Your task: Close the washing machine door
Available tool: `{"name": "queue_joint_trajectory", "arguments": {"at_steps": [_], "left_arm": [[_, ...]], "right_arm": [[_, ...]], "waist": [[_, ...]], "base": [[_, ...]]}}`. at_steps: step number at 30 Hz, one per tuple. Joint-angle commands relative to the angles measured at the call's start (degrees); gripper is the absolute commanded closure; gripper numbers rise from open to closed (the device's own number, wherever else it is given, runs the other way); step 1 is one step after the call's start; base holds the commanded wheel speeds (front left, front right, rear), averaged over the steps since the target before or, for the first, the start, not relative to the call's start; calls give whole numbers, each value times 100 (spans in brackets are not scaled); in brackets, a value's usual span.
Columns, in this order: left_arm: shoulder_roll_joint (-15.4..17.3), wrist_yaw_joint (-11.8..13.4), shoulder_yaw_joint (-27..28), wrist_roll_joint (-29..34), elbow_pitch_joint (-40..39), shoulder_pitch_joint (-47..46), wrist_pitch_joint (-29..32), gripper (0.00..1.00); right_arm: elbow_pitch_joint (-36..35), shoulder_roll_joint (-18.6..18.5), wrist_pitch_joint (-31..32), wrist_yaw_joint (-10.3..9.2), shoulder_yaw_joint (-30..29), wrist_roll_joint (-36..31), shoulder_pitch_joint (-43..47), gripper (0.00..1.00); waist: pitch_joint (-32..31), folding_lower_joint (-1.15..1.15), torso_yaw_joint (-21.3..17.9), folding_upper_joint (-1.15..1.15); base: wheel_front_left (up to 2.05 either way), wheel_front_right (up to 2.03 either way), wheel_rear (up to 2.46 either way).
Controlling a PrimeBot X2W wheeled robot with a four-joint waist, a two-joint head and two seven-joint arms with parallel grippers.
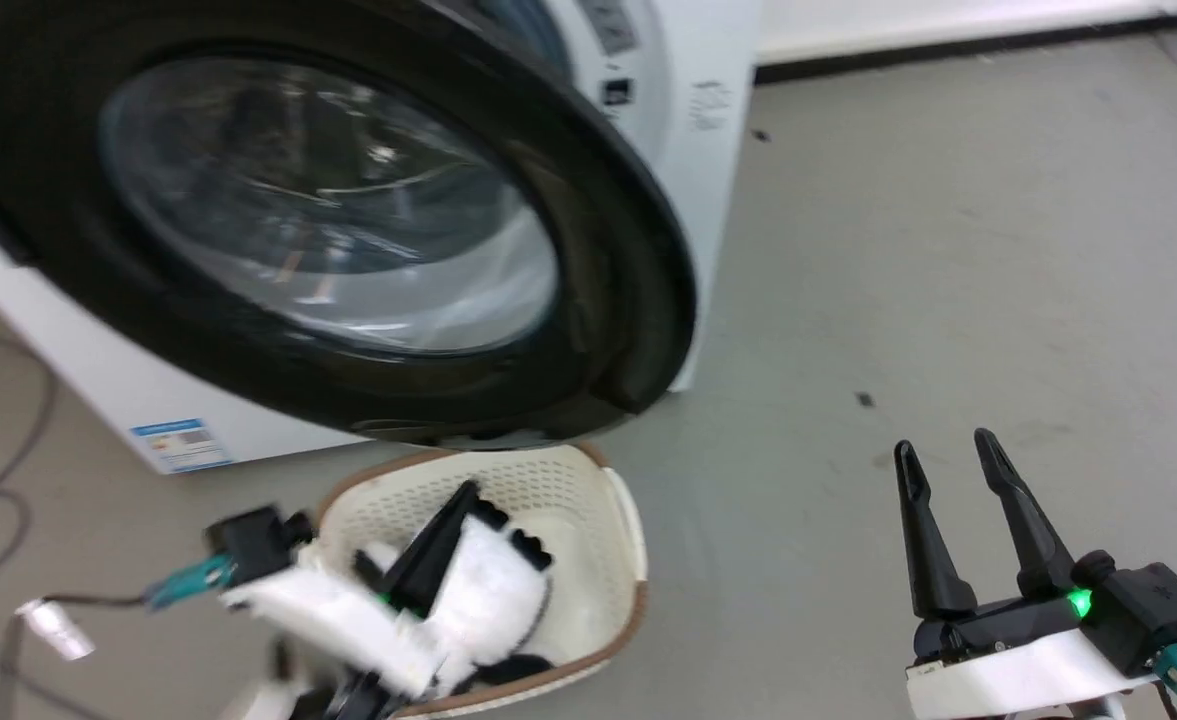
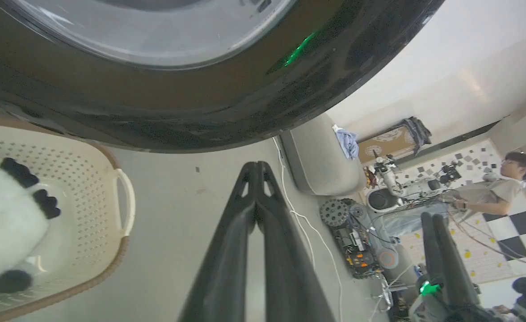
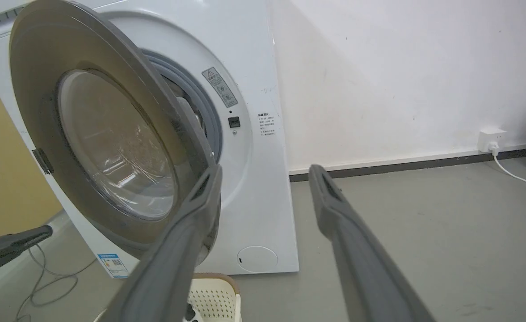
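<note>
Washing machine door (image 1: 348, 230) stands ajar off the washing machine (image 1: 693, 90). Head view: left gripper (image 1: 463, 495) blurred below door, prob. closed; right gripper (image 1: 943, 443) right of door, fingers spread, empty. Left wrist view: fingers pressed together under door rim, holding nothing. Right wrist view: fingers wide apart, empty.

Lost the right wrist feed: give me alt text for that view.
The washing machine door stands open, swung out from the white washing machine, round glass window visible. The right gripper is open, its fingers pointing at the machine's front. A cream laundry basket peeks in at the bottom edge.
</note>
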Motion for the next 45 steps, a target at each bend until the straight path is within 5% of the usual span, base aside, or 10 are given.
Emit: {"name": "queue_joint_trajectory", "arguments": {"at_steps": [1,6,11,17,18,20,34,35,36,45], "left_arm": [[320,-26,-128,296,-99,134,-233,100],[1107,102,-171,2145,56,299,-1534,100],[614,648,904,3656,-575,718,-1589,100],[-470,400,1900,4696,-1253,1499,-1591,100],[-618,348,1963,4862,-1278,1600,-1591,96],[-789,249,1956,5224,-1230,1756,-1592,0],[-1110,-10,1916,6173,-1174,1969,-1592,0],[-1117,-14,1917,6187,-1180,1956,-1592,0],[-1123,-16,1913,6199,-1184,1935,-1592,0],[-1166,-25,1813,6184,-1163,1648,-1592,0]], "right_arm": [[-6,17,-25,-4,-19,-52,57,0],[2,17,-25,-4,-80,-175,213,0],[-14,17,-25,-4,-71,-272,308,0],[2,17,-25,-4,15,-348,340,0],[0,17,-25,-4,7,-342,356,0],[11,17,-25,-4,18,-322,389,0],[122,17,-25,-4,169,-341,399,0],[137,17,-25,-4,186,-327,392,65],[138,17,-25,-4,190,-311,375,100],[277,-381,-25,-4,890,-602,-185,100]], "waist": [[-186,0,316,0],[-402,0,833,0],[-520,0,1101,0],[-615,0,1311,0],[-632,0,1349,0],[-659,0,1403,0],[-621,0,1438,0],[-591,0,1449,0],[-557,0,1462,0],[-126,0,1652,0]], "base": [[0,0,0],[0,0,0],[0,0,0],[0,0,0],[0,0,0],[0,0,0],[0,0,0],[0,0,0],[0,0,0],[0,0,0]]}}
